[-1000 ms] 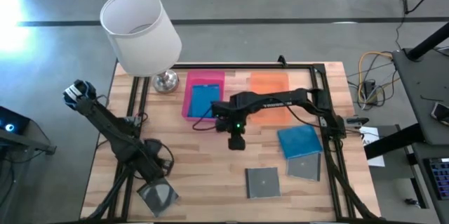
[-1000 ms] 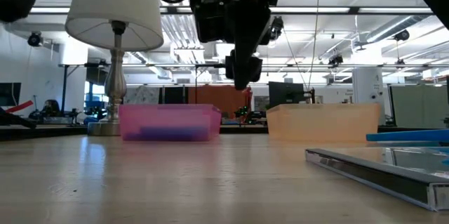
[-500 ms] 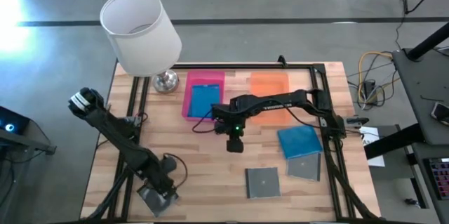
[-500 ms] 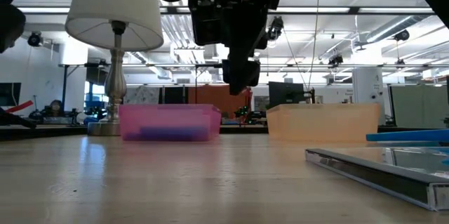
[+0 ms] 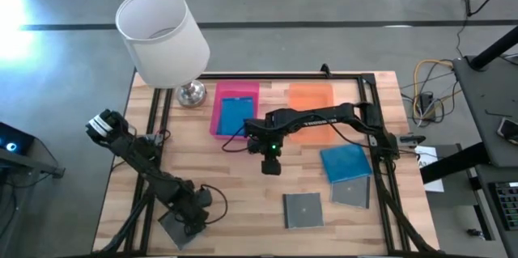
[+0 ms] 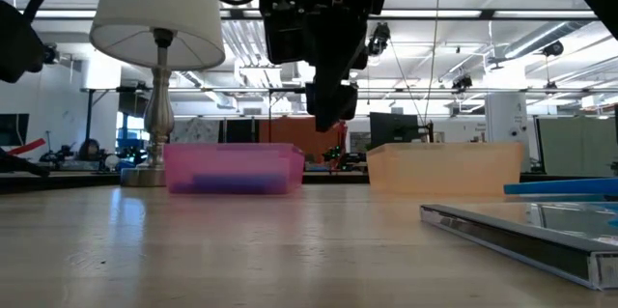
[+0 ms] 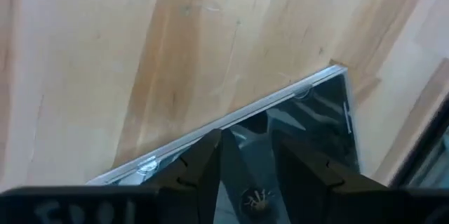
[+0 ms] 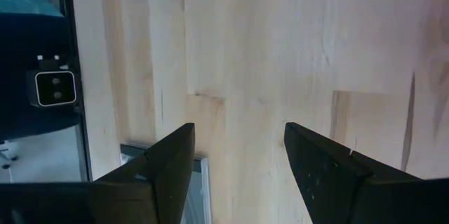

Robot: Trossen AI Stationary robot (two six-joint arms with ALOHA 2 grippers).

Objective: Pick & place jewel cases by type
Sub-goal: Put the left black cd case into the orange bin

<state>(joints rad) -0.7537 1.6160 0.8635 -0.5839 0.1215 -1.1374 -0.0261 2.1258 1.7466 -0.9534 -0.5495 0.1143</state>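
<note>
A grey jewel case (image 5: pixel 178 228) lies flat near the table's near left corner. My left gripper (image 5: pixel 194 212) points down over it, open, with its fingertips (image 7: pixel 249 147) at the case's far edge (image 7: pixel 280 101). My right gripper (image 5: pixel 271 163) hangs open above bare wood at mid-table (image 8: pixel 238 147) and holds nothing. One blue case (image 5: pixel 235 115) lies in the pink tray (image 5: pixel 236 91). Another blue case (image 5: pixel 346 162) rests on the table at the right and overlaps a grey case (image 5: pixel 353 193). A further grey case (image 5: pixel 303 209) lies near the near edge. My left gripper comes from above with a finger (image 7: pixel 203 168) on each side of a strip of the grey case beside its far edge (image 7: pixel 280 101). Whether the fingers touch the case I cannot tell. The case lies flat on the table.
A lamp with a white shade (image 5: pixel 160 38) stands at the far left, its base (image 5: pixel 192 94) next to the pink tray. The orange tray (image 5: pixel 312 106) sits right of the pink tray. A black frame (image 5: pixel 380 161) runs along the table's right side. Bare wood lies between the arms.
My left arm has swung toward the near edge and down, bringing its gripper over the grey case at the near left corner. The case has stayed in place.
</note>
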